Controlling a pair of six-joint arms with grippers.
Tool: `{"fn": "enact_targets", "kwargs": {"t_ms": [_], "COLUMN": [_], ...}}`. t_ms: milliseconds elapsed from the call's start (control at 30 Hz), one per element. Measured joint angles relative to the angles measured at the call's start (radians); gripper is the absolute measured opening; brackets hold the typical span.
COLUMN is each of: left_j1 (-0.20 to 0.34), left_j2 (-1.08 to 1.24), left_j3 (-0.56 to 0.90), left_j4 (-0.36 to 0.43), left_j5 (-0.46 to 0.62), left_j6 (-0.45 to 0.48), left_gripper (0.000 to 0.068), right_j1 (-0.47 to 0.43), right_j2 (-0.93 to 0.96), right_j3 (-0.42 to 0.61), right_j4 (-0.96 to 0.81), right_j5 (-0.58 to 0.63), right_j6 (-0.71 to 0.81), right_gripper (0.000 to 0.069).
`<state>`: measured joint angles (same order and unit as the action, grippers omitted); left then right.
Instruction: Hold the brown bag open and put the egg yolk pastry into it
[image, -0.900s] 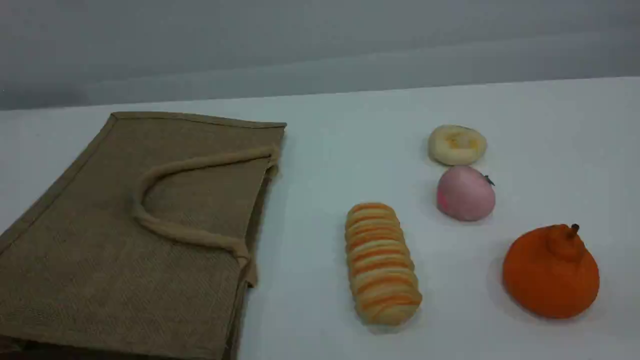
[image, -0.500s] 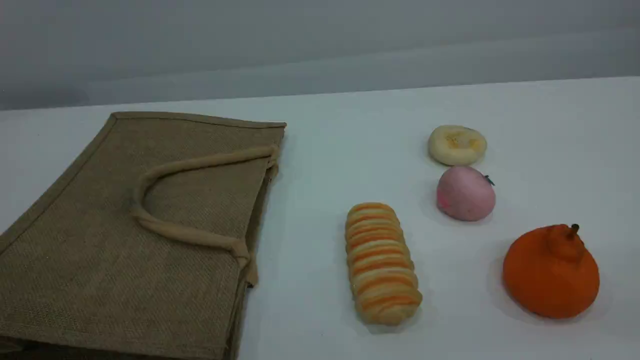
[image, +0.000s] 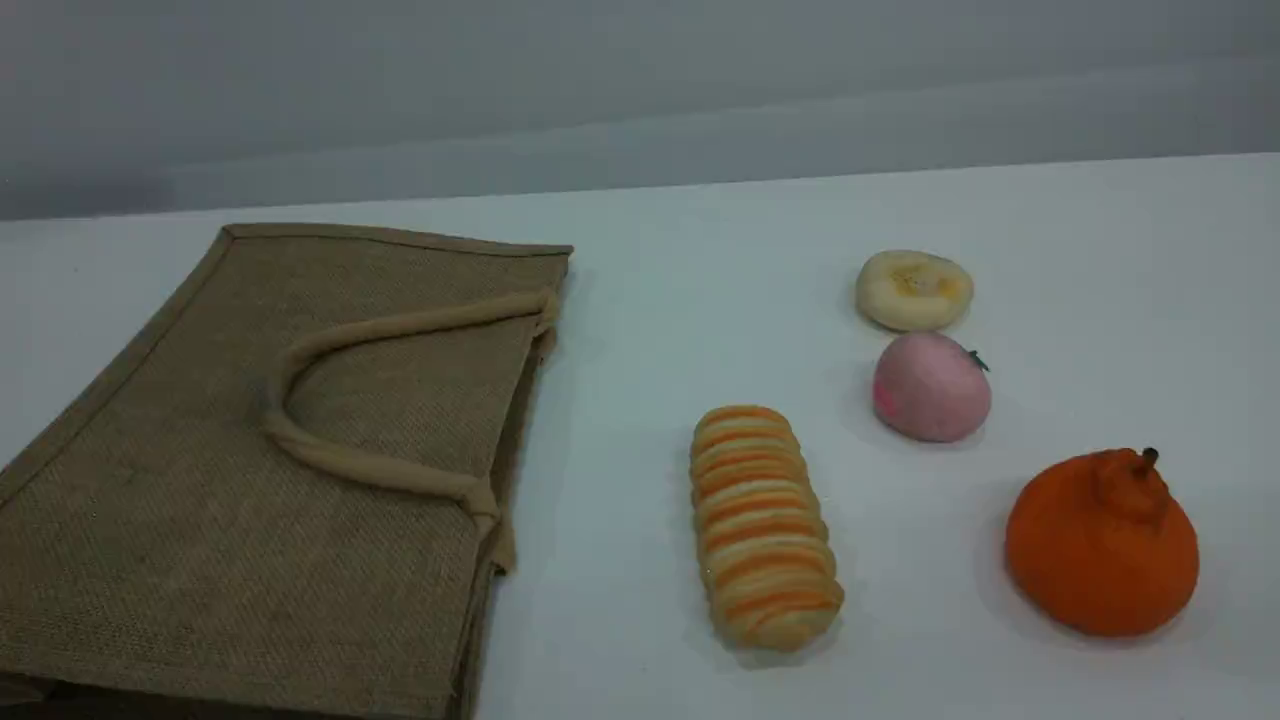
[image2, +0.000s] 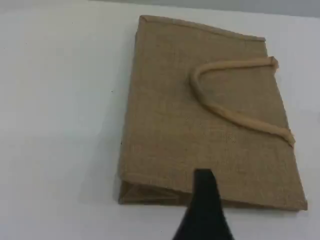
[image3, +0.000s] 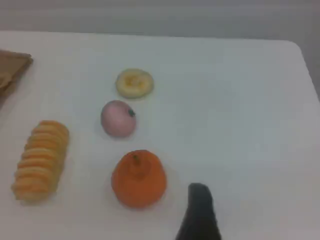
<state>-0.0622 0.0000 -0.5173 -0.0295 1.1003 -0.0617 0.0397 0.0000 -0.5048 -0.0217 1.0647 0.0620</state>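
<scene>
The brown bag (image: 270, 470) lies flat and closed on the left of the white table, one beige handle (image: 330, 345) looped on top and its mouth facing right. The egg yolk pastry (image: 914, 290) sits far right, behind a pink peach-shaped ball. Neither arm shows in the scene view. In the left wrist view one dark fingertip (image2: 204, 182) of my left gripper hovers above the near edge of the bag (image2: 200, 120), holding nothing. In the right wrist view a dark fingertip (image3: 199, 197) of my right gripper hangs to the right of an orange fruit, well short of the pastry (image3: 134, 83).
A pink peach-shaped ball (image: 931, 388) sits just in front of the pastry. A long orange-striped bread (image: 762, 525) lies mid-table between bag and pastry. An orange fruit (image: 1102, 542) stands at the front right. The table's far edge (image: 900, 172) meets a grey wall.
</scene>
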Motion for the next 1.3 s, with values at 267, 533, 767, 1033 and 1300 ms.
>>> {"fn": "enact_targets", "kwargs": {"t_ms": [267,533,767,1033,1300], "left_j1": [0.0,0.0,0.0,0.0,0.0], "left_j2": [0.0,0.0,0.0,0.0,0.0], "left_j3": [0.0,0.0,0.0,0.0,-0.002], "left_j4": [0.0,-0.01,-0.032,-0.08,-0.11], "left_j5": [0.0,0.0,-0.006,-0.017,-0.03], "left_j6": [0.0,0.0,0.0,0.0,0.001], "left_gripper": [0.0503,0.0503,0.0503,0.0503,0.0503], "right_j1": [0.0,0.0,0.0,0.0,0.0], "right_j2": [0.0,0.0,0.0,0.0,0.0], "right_j3": [0.0,0.0,0.0,0.0,-0.002], "right_j4": [0.0,0.0,0.0,0.0,0.001], "right_j5": [0.0,0.0,0.0,0.0,-0.002], "right_j6": [0.0,0.0,0.0,0.0,-0.011], "right_gripper": [0.0481,0.0481,0.0481,0.0481,0.0481]}}
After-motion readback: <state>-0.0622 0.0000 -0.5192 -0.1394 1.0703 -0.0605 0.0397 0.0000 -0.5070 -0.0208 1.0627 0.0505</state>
